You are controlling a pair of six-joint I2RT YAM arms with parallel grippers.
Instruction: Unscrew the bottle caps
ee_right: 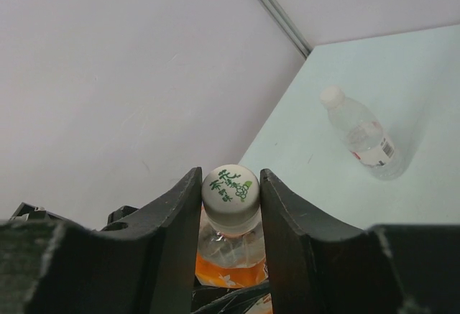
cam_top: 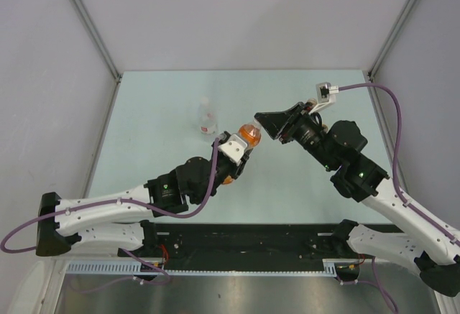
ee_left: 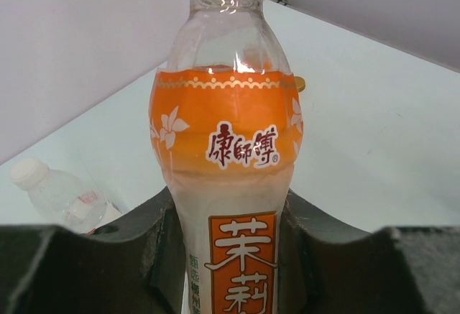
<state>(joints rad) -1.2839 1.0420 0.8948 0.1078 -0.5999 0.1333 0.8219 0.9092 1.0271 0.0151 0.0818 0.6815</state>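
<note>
The orange bottle point(ee_left: 228, 149) is gripped around its middle by the left hand point(ee_left: 230, 271). Its printed cap point(ee_right: 231, 188) is white with green marks, is on, and is pinched by the right hand point(ee_right: 230, 185). The clear bottle point(cam_top: 207, 118), with a plain cap point(ee_right: 332, 97) on and a red-white label, rests apart on the surface point(cam_top: 158, 113).

Two bottles show: one clear bottle point(cam_top: 207, 118) and one orange-labelled bottle point(ee_left: 230, 149). White caps also number two: the clear bottle's cap point(ee_right: 332, 96) and the printed cap point(ee_right: 231, 188). There is one left tool point(ee_left: 226, 242), one right tool point(ee_right: 230, 185) and one desk point(cam_top: 144, 113).
</note>
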